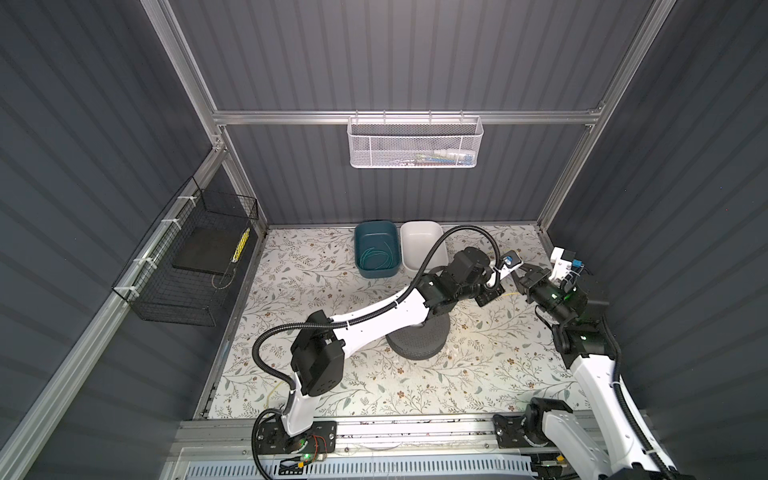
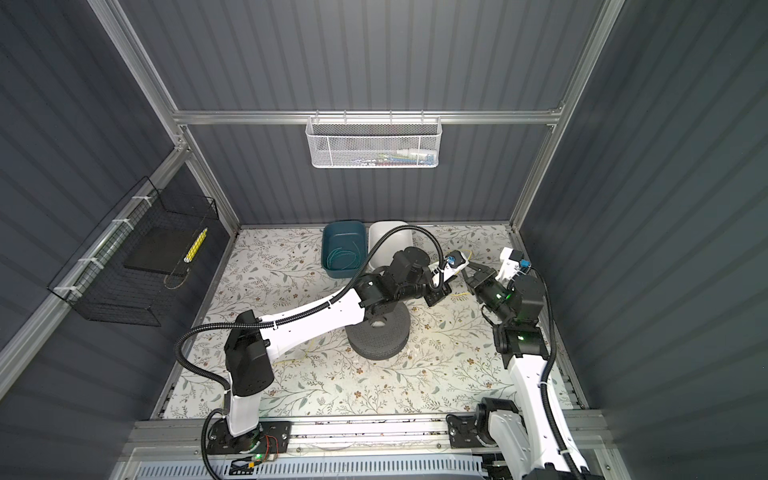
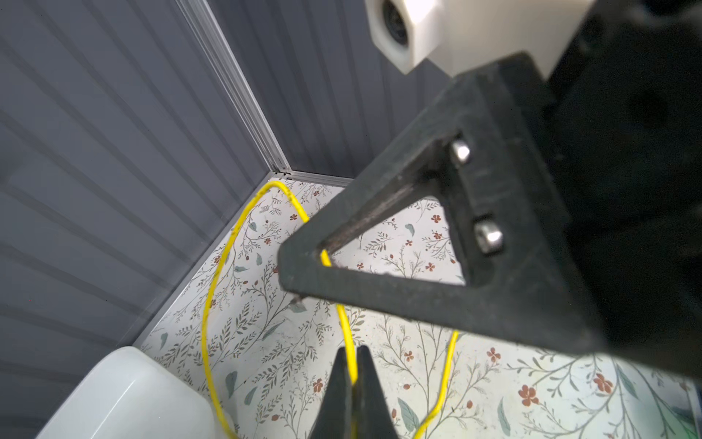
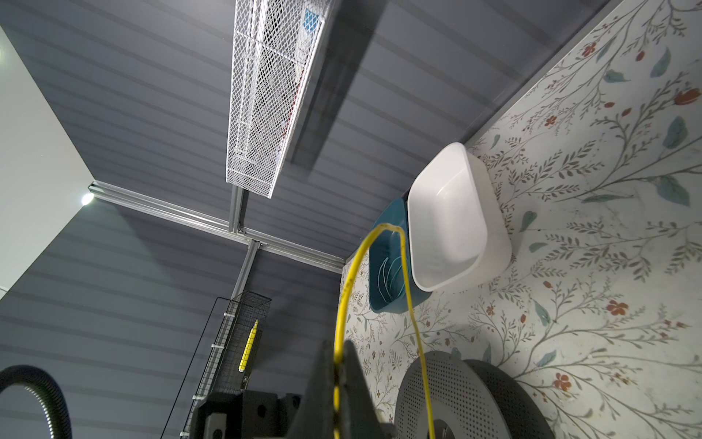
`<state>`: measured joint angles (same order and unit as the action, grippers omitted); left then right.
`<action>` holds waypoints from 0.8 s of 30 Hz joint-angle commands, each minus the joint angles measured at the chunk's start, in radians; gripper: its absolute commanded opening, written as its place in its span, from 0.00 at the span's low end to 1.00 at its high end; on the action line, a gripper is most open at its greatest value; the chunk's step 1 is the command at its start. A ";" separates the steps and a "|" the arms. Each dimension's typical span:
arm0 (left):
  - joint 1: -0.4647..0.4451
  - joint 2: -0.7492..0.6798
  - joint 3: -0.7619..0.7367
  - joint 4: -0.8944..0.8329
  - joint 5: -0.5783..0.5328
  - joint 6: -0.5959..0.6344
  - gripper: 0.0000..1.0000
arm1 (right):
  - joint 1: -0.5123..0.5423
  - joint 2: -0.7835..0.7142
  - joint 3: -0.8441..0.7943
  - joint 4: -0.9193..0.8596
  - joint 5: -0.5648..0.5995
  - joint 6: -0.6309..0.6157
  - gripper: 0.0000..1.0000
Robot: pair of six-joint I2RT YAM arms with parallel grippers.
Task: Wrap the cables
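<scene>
While the teal-green cable (image 1: 376,257) lies coiled in the teal bin (image 1: 356,245), the left end effector (image 3: 353,374) and right end effector (image 4: 339,361) both clench the yellow cable (image 3: 204,327), looped above the table (image 3: 494,399). Coiling it seems in hand. Next likely means gathering another loop without slipping.

Enclosure: dark grey ribbed walls (image 1: 374,62), aluminium frame (image 1: 291,117) at corners and across the back. Floral-print table (image 1: 332,395). White mesh basket (image 1: 374,145) hangs on back rail, black wire basket (image 1: 166,299) on left wall.
</scene>
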<state>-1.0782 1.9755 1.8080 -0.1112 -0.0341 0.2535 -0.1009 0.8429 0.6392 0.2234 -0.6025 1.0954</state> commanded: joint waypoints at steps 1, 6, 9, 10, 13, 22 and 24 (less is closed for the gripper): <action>0.006 -0.019 -0.022 0.041 -0.032 0.011 0.00 | 0.013 -0.004 -0.002 0.017 -0.028 -0.009 0.00; 0.008 -0.035 -0.051 0.063 -0.051 0.018 0.00 | 0.017 -0.011 0.011 0.006 -0.045 -0.007 0.15; 0.009 -0.051 -0.075 0.088 -0.067 0.018 0.00 | 0.017 -0.050 0.045 -0.060 -0.047 -0.039 0.40; 0.010 -0.057 -0.087 0.102 -0.075 0.016 0.00 | 0.015 -0.071 0.059 -0.105 -0.035 -0.062 0.42; 0.016 -0.085 -0.126 0.147 -0.088 -0.007 0.00 | 0.018 -0.187 0.111 -0.285 0.090 -0.157 0.49; 0.037 -0.178 -0.240 0.324 -0.098 -0.129 0.00 | 0.018 -0.270 0.056 -0.421 0.112 -0.178 0.56; 0.038 -0.195 -0.252 0.344 -0.102 -0.147 0.00 | 0.019 -0.247 -0.001 -0.344 0.061 -0.118 0.56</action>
<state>-1.0454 1.8294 1.5726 0.1379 -0.1200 0.1677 -0.0860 0.5495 0.7193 -0.1280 -0.4755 0.9222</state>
